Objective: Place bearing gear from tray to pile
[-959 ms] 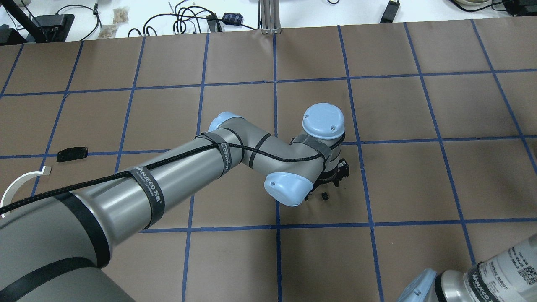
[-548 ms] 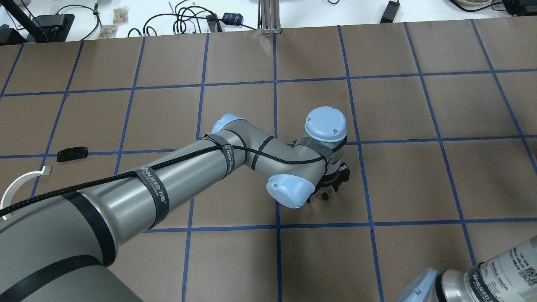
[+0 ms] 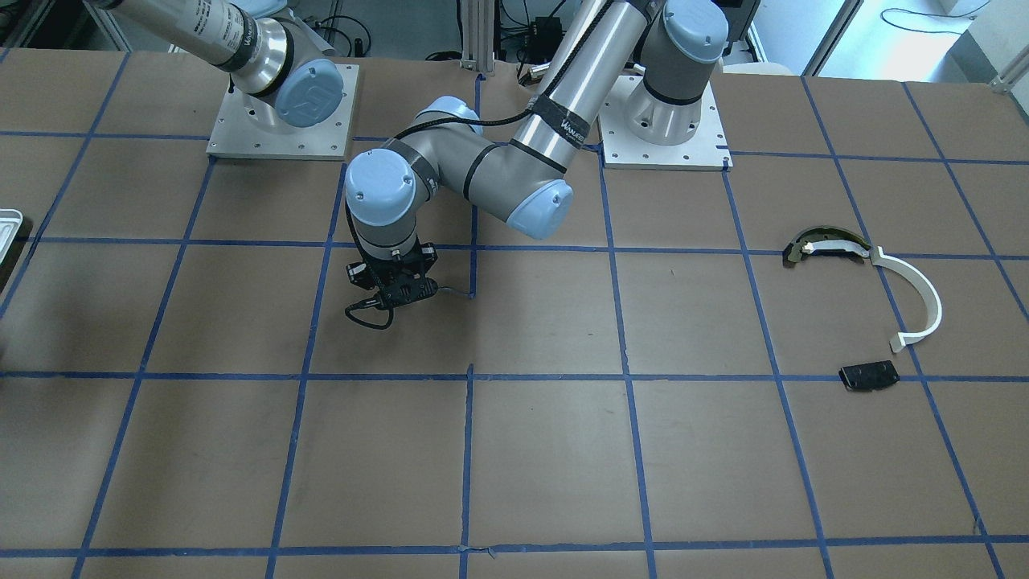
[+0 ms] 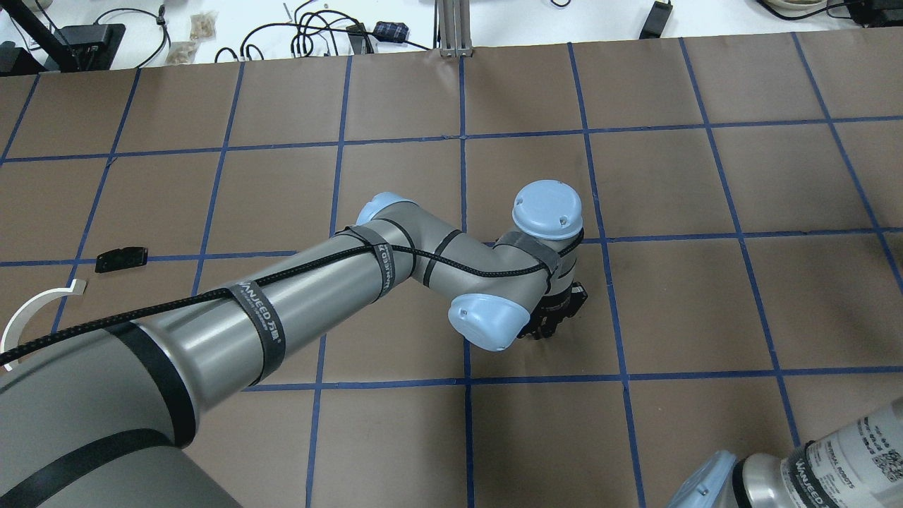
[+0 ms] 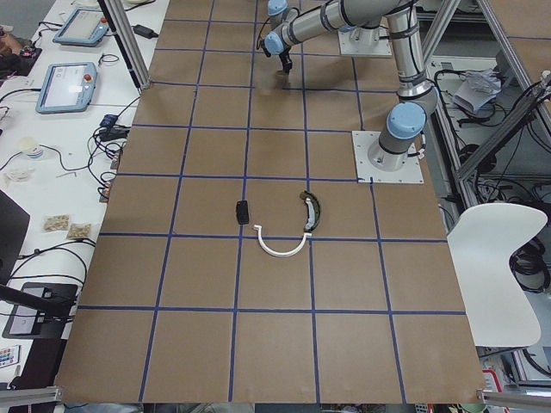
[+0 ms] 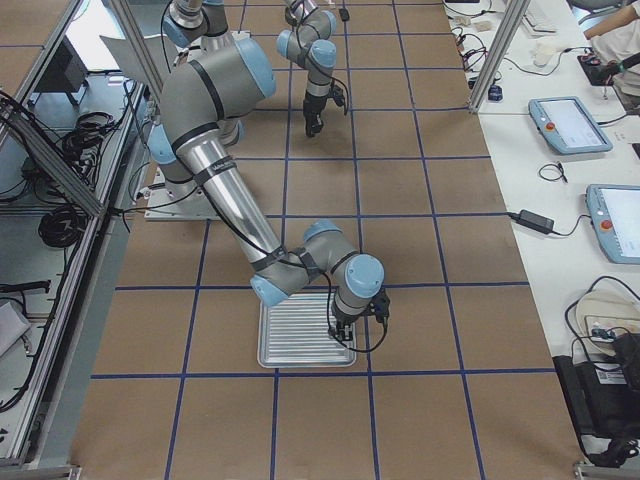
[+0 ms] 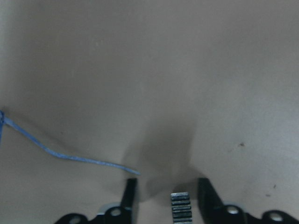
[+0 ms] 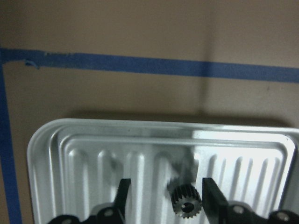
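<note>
Shiny ribbed metal tray [image 8: 93,154], dark metal gear [image 8: 187,204], matt paper tbl cover [image 8: 140,28]

Even bright light; soft shadows; left wrist view blurred; glare on tray [image 8: 243,140].

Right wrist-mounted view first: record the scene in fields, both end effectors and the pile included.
right end effector: open, straddling a gear on the tray
left end effector: open, around a second gear on the table
pile: white arc, dark curved piece, black plate; no gear seen there
task state: gear not yet lifted from tray
</note>
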`<action>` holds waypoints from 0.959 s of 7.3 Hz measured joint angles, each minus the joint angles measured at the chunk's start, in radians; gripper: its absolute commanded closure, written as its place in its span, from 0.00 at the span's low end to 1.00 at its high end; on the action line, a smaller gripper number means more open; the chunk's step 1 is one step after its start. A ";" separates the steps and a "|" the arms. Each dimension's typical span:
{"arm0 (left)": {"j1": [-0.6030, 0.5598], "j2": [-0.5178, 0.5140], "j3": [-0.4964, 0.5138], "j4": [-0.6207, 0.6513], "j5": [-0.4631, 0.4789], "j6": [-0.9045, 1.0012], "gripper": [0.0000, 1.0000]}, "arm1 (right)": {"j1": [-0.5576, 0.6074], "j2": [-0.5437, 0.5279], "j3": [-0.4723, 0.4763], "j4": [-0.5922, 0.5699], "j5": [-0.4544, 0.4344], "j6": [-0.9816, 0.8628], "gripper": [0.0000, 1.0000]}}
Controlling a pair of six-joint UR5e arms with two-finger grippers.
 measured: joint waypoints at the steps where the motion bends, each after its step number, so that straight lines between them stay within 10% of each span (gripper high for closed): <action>1: 0.001 0.011 0.002 -0.008 -0.004 0.001 1.00 | -0.005 0.001 0.001 -0.001 0.000 -0.011 0.49; 7: 0.252 0.110 0.019 -0.192 0.076 0.324 1.00 | -0.020 0.004 0.004 -0.001 0.000 -0.048 0.55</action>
